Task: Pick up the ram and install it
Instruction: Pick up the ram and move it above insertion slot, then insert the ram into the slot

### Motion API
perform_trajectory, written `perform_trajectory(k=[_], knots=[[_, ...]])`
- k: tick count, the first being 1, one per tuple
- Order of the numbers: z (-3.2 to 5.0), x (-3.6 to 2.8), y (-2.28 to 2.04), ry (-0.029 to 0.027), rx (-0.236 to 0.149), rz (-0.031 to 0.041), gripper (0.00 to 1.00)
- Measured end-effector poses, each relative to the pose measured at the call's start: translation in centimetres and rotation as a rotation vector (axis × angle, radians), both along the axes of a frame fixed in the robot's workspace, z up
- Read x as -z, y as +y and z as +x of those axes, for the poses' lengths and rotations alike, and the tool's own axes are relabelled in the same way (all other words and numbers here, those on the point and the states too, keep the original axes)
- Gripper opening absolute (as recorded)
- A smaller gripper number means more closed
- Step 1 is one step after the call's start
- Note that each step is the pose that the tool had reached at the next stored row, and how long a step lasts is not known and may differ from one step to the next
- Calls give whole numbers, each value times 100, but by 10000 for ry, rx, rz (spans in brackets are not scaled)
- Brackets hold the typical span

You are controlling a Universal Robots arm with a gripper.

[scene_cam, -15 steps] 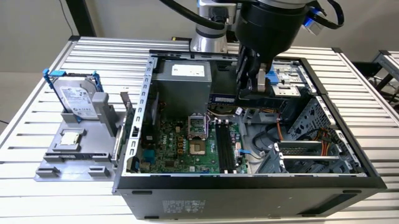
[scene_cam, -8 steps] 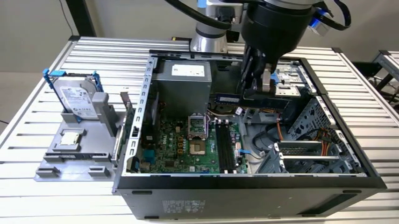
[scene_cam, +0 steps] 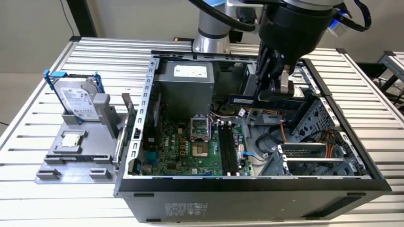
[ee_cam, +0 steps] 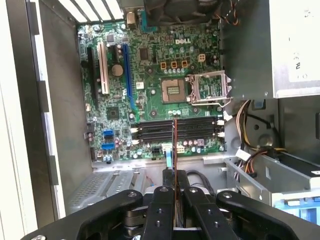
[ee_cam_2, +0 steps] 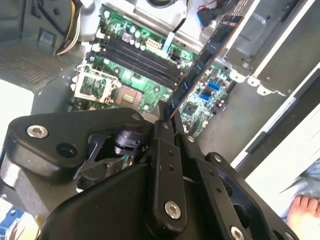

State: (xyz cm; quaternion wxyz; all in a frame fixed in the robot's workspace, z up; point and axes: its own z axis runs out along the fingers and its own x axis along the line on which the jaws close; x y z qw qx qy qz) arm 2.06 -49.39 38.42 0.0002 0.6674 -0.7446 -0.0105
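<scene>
Holding the ram (ee_cam_2: 205, 62), fingers clamped around its middle; gripper (ee_cam: 174, 172) hangs above the motherboard (ee_cam: 150, 75) slots (ee_cam: 150, 132) inside the open computer case (scene_cam: 252, 189).

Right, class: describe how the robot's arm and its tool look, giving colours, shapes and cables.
In the exterior view the silver-grey tubular arm has light blue joint caps, a bulky black cylindrical wrist and looping black cables. In both wrist views the matte black tool is built of flat, rounded linkage bars pinned with silver screws, narrowing toward the tip.
</scene>
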Motion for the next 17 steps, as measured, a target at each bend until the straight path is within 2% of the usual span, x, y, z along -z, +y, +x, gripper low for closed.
perform_trajectory(k=[9, 12, 17], knots=[[11, 0, 10, 0, -7, 1, 0], [11, 0, 69, 0, -7, 0, 0], [11, 0, 205, 0, -10, 0, 0]])
